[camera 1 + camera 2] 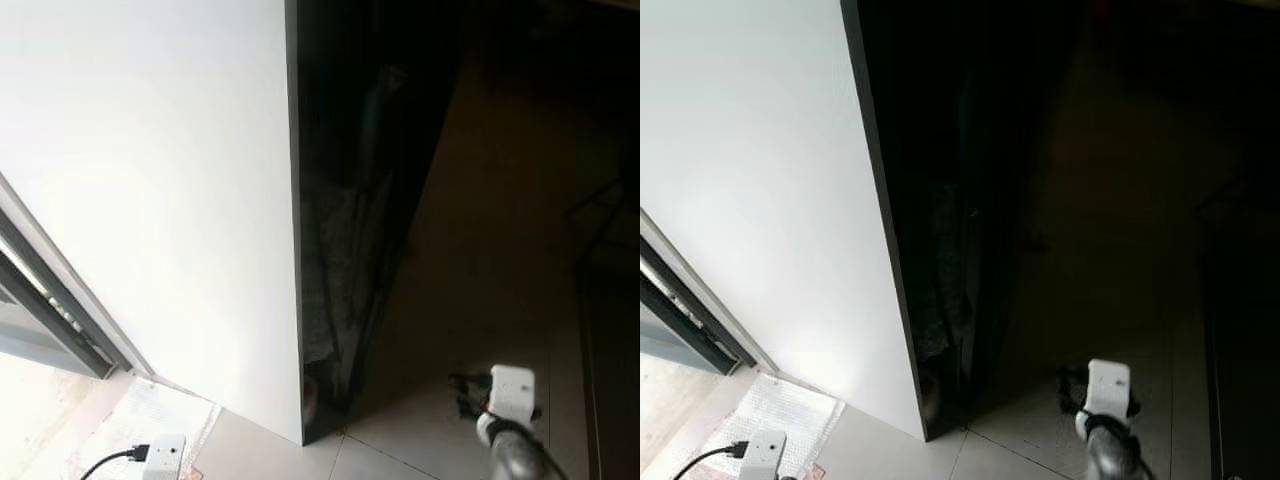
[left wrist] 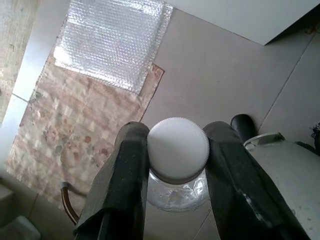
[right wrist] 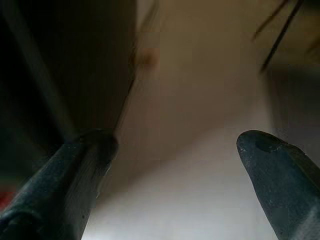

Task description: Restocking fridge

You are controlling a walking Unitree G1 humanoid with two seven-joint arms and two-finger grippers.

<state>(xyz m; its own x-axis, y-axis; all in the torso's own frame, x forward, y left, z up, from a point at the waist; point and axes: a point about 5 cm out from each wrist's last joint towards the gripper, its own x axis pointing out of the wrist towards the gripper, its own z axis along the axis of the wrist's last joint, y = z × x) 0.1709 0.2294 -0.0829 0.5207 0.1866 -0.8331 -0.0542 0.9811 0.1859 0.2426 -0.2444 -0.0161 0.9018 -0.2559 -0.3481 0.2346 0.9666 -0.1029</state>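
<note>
Robot at the fridge (image 1: 150, 200), its white side panel and dark glossy front (image 1: 350, 200) meeting at a corner dead ahead, tile floor (image 1: 440, 440) below. Left gripper (image 2: 177, 170) is clamped on a bottle (image 2: 178, 150), fingers (image 2: 127, 175) pressed to either side just under the white ribbed cap, clear body hanging beneath; arm is low, over the floor near a patterned mat (image 2: 75, 125) w/ a bubble-wrap sheet (image 2: 112, 40) on it. Right gripper (image 3: 175, 165) is spread wide w/ nothing between the fingers, pointed along the dark front; the right arm (image 1: 510, 420) shows low at the robot's right. The white housing w/ black plug low at the left is the robot's own left wrist camera. Judging by this, the door is not yet open and the bottle is waiting to go in. To do it well: square up to the dark front rather than the corner, use the free right gripper for the door edge (handle can't be made out in the gloom), keep the bottle upright and clear of the swing, and watch the cable on the left wrist when moving.
</note>
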